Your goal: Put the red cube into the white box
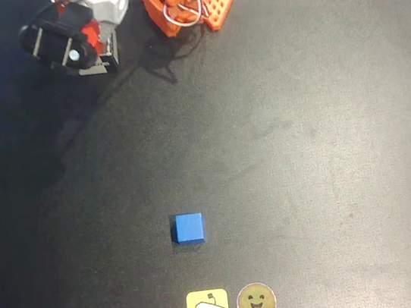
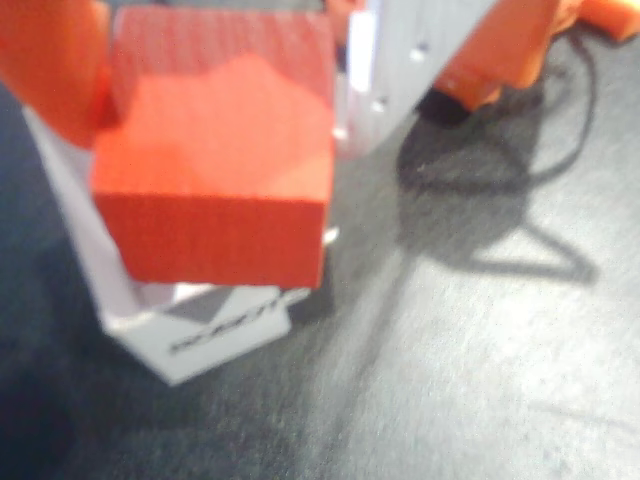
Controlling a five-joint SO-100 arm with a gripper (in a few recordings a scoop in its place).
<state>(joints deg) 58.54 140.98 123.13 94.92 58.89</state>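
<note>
Red-orange fills most of my wrist view: the red cube (image 2: 215,160) hangs between the gripper (image 2: 215,60) fingers, one orange finger (image 2: 50,70) pressed to its left face and a pale finger (image 2: 375,70) along its right, so I read the gripper as clamped on the cube. The picture is soft with blur, so I can't judge the contact any finer than that.

What my next move turns on is cube over box. In the wrist view the white box (image 2: 215,335) sits directly beneath the cube, toward 6 o'clock from it, with its dark label facing the camera and a thin white wall running up toward 10 o'clock behind the cube. The cube hides the box's opening, so I can't tell whether it is already partly inside or just above the rim, nor what else, if anything, is in the box. The cube's edges look clearly turned relative to the box walls.

In the overhead view the gripper (image 1: 88,52) is at about 11 o'clock on the black table (image 1: 304,148), beside the arm's orange base (image 1: 184,4). The blue cube (image 1: 188,228) lies well apart at 6 o'clock, near two stickers (image 1: 231,307).

My judgement: lower a little if needed, then release.
</note>
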